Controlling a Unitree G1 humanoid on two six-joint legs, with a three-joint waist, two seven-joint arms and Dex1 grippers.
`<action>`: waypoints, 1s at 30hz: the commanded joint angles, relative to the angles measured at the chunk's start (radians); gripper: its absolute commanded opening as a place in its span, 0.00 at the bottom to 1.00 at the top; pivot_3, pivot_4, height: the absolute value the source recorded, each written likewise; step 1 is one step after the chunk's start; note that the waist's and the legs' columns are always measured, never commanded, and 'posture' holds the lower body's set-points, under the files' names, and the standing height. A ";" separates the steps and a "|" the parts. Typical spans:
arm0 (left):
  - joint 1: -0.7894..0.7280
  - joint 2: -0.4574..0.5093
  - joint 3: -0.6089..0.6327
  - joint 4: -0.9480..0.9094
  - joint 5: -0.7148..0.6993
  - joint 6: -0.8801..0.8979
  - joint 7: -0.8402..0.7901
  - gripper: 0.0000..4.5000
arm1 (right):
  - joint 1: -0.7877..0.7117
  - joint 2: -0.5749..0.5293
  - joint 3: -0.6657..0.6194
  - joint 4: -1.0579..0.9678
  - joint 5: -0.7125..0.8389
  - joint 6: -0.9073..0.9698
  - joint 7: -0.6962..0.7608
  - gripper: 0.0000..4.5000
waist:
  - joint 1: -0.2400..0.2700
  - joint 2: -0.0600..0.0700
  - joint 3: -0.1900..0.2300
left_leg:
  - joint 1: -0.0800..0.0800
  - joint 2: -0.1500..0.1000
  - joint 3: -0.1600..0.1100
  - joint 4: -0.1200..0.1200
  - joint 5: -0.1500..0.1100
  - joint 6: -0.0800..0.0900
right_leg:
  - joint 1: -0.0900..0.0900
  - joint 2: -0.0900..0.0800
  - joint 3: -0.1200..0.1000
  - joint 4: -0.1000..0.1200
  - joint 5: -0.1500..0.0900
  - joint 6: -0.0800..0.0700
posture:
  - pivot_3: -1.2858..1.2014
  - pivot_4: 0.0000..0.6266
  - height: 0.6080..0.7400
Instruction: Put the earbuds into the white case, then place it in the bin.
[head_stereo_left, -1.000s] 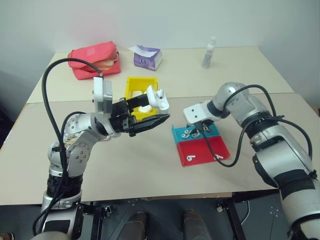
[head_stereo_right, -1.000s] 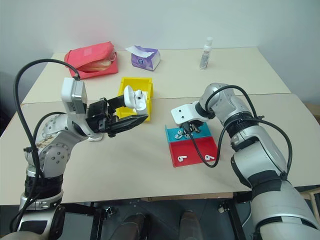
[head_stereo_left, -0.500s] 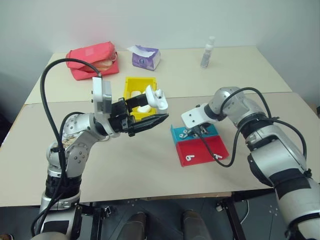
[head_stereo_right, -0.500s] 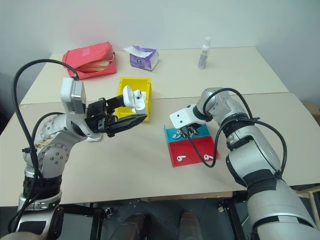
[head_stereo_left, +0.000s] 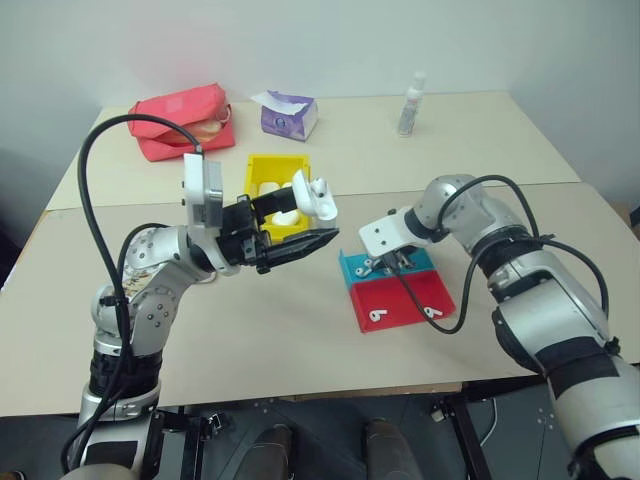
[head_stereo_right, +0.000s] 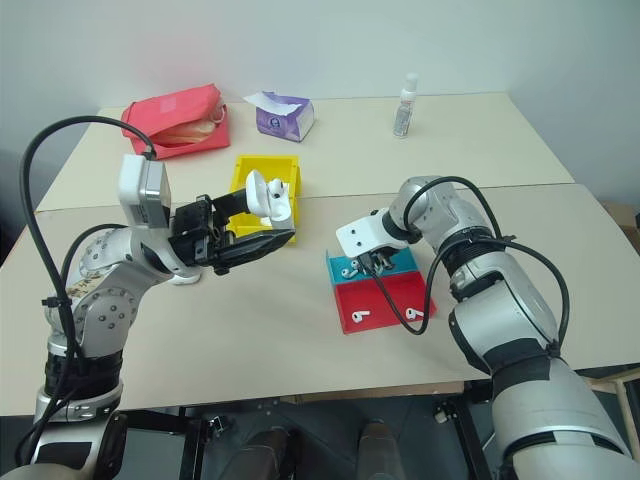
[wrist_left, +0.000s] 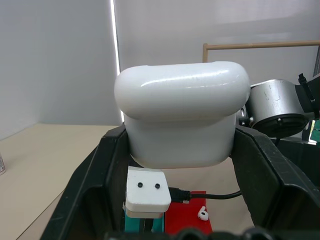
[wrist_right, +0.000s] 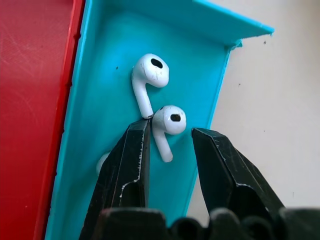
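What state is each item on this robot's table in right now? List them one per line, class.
white case: lid open, clamped in the left pincer.
right pincer: open, straddling an earbud.
teal tray: holds earbuds.
red tray: holds two earbuds.
yellow bin: holds white cases.

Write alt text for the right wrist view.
The right tool stands open over a teal tray, its two black fingers straddling one white earbud. A second earbud lies beside it; a red tray adjoins.
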 joint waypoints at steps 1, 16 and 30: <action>-0.002 0.013 0.022 -0.031 -0.025 -0.007 0.001 0.62 | -0.011 0.002 -0.024 -0.012 0.000 -0.018 -0.006 0.38 | 0.000 0.000 0.000 | 0.000 0.000 0.000 0.000 0.000 0.000 | 0.000 0.000 0.000 0.000 0.000 0.000 | 0.52 0.24 1.00; -0.001 0.026 0.021 -0.037 -0.033 -0.004 0.005 0.62 | 0.017 0.004 -0.025 -0.025 0.005 -0.001 0.020 0.13 | 0.000 0.000 0.000 | 0.001 0.000 0.000 0.000 0.000 0.000 | 0.001 0.000 0.000 0.000 0.000 0.000 | 0.52 0.24 1.00; -0.022 0.030 0.006 -0.012 -0.043 0.002 -0.005 0.62 | 0.068 -0.086 -0.171 -0.226 0.075 0.222 -0.003 0.13 | 0.003 0.000 0.000 | 0.000 0.000 0.000 0.000 0.000 0.000 | 0.000 0.000 0.000 0.000 0.000 0.000 | 0.52 0.24 1.00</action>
